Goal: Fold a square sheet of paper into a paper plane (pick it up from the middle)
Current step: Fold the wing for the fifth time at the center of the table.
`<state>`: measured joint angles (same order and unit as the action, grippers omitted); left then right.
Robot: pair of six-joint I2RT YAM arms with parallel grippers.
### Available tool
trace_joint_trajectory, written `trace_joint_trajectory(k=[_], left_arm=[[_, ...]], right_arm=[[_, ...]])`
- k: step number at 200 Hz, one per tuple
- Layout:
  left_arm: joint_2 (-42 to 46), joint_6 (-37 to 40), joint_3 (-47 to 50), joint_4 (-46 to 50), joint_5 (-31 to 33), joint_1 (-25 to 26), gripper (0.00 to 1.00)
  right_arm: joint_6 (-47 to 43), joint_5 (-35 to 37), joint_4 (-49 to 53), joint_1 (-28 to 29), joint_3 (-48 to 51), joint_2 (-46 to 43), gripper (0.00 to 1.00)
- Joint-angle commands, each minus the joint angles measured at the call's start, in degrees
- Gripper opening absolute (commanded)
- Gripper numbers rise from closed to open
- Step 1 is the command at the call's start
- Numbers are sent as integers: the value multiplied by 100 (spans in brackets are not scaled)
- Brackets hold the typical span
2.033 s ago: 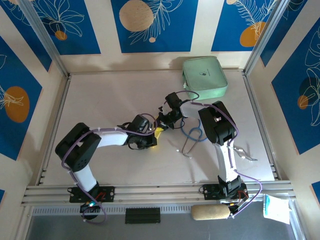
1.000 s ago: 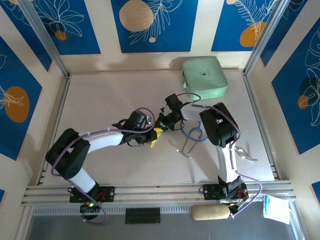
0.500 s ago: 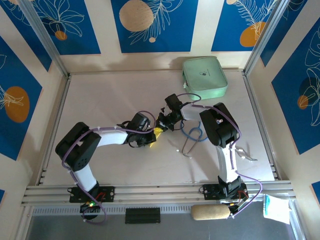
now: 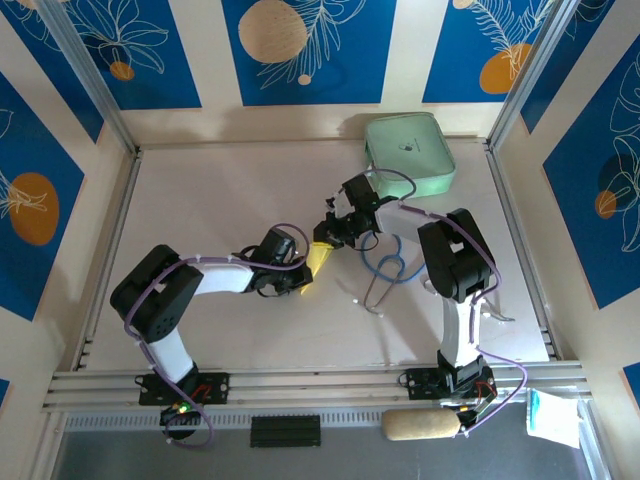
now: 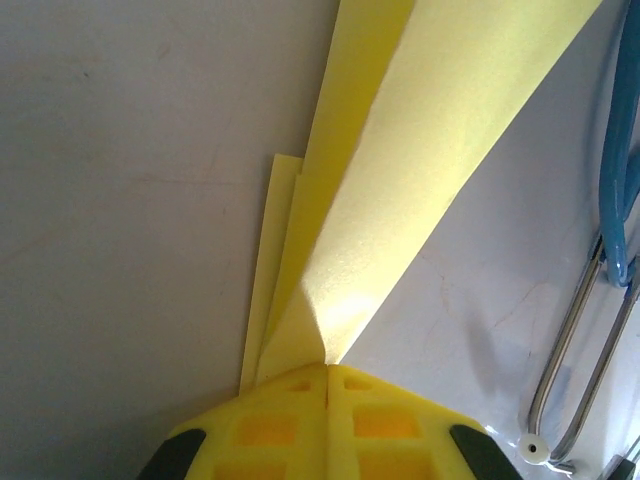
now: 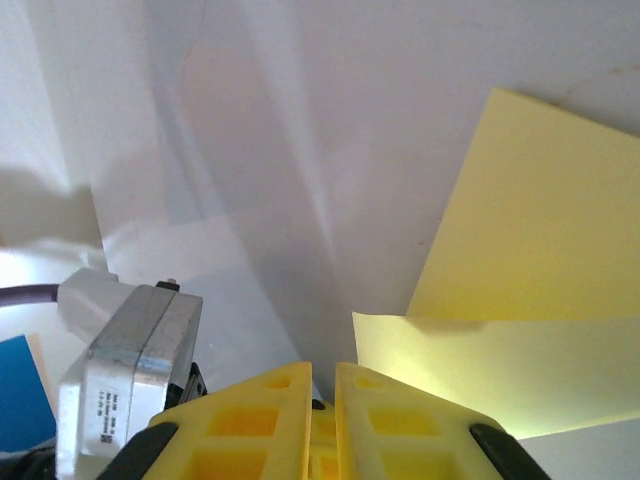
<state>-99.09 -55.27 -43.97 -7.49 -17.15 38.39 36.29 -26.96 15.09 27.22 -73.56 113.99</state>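
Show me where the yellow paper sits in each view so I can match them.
Top external: yellow paper near frame centre.
Left wrist: rising from bottom centre to top right.
Right wrist: right half of frame.
Shared landmark: blue cable, right of the paper in top external and left wrist.

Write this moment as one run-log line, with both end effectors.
left end effector: shut on yellow paper | right end effector: part open, paper edge beside it, grip unclear | fold: unfinished
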Motion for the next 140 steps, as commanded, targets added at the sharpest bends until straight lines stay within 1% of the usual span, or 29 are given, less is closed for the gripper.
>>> trace_joint_trajectory(k=[1, 53, 78, 91, 118, 140], left_arm=[[-138, -73, 165, 187, -18, -68, 0], [7, -12, 58, 221, -186, -78, 0], [120, 69, -89, 3, -405, -78, 0], [174, 110, -189, -95, -463, -84, 2], [135, 293, -472, 91, -293, -102, 4], [-82, 367, -615, 335, -60, -134, 3]], right_arm=[[-351, -135, 111, 29, 178, 103, 15], [-373, 155, 525, 55, -159, 597, 14], [-310, 229, 574, 58, -128, 733, 14], [-273, 244, 587, 68, -107, 786, 14], [-233, 240, 559, 111, -50, 809, 14], [-198, 206, 513, 129, -31, 802, 13]])
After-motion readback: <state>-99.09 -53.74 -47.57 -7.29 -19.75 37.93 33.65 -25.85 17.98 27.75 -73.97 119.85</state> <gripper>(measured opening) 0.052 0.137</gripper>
